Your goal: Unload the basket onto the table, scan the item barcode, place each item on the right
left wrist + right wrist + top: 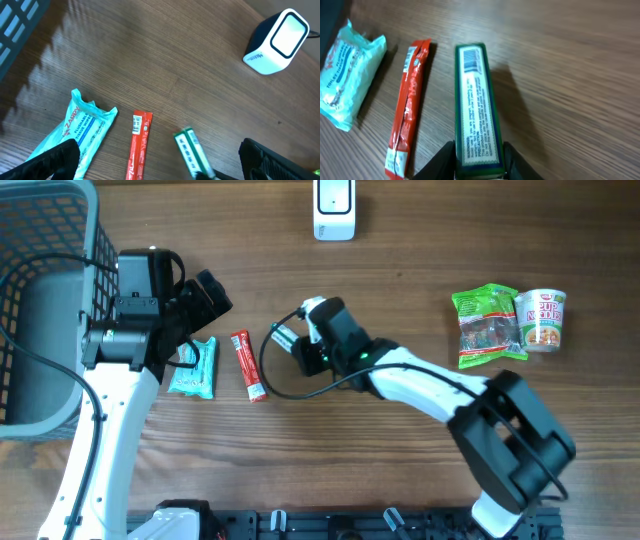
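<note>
Closest in the right wrist view, the right gripper [477, 167] has its jaws closed narrow on the near end of the green box [472, 110], one finger pressed to each long side. The box's long axis runs straight away from the jaws, and the labelled face is up, with the barcode [470, 60] at the far tip. The bottom edge of the picture cuts off its near end, and the small print is too fine to read. Whether the far tip rests on the surface [570, 75] or hangs just above it, I cannot tell. From overhead, the wrist hides only part of the box. Just beside it to the left lies a red stick packet [407, 105], roughly parallel, and beyond that a teal wipes pack [347, 80]. The left gripper [159, 147] hovers over these with its jaws spread wide and nothing between them. Farther off, the scanner [334, 210] stands at the far edge, well apart from the box. A grey basket [40, 300] sits at the left, and a green snack bag [487, 325] touches a noodle cup [542, 320] at the right.
</note>
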Controlling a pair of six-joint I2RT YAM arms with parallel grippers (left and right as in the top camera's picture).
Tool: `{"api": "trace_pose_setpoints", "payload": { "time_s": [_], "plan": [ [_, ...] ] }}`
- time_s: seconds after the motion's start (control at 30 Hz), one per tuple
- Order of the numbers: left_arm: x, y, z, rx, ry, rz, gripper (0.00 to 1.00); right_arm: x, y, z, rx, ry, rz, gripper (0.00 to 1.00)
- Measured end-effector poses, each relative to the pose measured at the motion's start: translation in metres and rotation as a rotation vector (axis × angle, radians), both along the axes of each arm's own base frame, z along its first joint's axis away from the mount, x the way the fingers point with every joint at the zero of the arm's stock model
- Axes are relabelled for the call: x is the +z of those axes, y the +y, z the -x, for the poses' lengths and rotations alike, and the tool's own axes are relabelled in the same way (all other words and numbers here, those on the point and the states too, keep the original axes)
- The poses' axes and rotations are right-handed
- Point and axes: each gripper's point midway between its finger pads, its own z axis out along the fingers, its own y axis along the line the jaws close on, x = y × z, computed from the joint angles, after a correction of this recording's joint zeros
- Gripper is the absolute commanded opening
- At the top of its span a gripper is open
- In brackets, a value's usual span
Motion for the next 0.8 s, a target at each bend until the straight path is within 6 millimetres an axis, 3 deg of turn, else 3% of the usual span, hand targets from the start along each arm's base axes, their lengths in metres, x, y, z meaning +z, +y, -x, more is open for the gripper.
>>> {"api": "trace_pose_setpoints", "payload": {
  "time_s": [0.37, 0.8],
  "plan": [
    [0.0, 0.0, 0.0, 0.0, 0.0, 0.0, 1.0, 0.002, -0.056, 0.016, -0.082, 0.145, 0.11, 0.26],
    [0.0, 0.0, 0.0, 0.0, 0.0, 0.0, 1.0, -0.009, -0.071, 0.031, -0.077, 0.209, 0.184, 0.27]
  ]
}}
